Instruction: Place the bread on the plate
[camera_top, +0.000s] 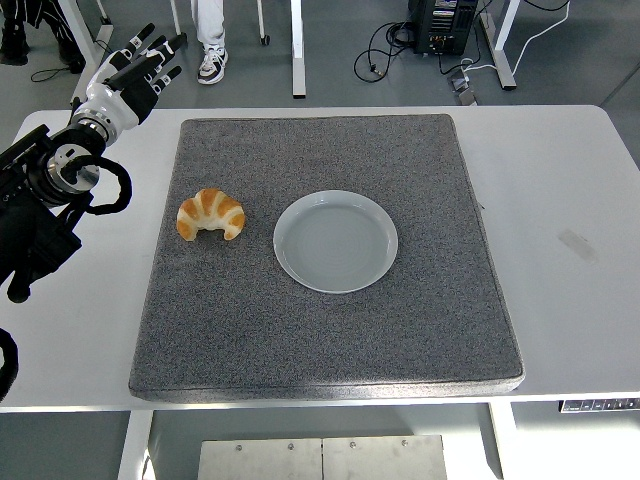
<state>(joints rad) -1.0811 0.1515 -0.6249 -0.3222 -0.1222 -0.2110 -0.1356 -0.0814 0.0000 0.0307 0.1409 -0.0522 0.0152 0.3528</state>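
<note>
A golden croissant (211, 214) lies on the grey mat (330, 330), left of centre. A pale grey plate (336, 241) sits in the middle of the mat, just right of the croissant and apart from it; nothing is on it. My left hand (140, 66) is raised at the far left, above and behind the mat's back left corner, fingers spread and holding nothing. It is well away from the croissant. My right arm is out of view.
The mat covers most of the white table (560, 200). A person's leg and shoe (211, 62) stand beyond the table's far edge, with desk legs and cables on the floor behind.
</note>
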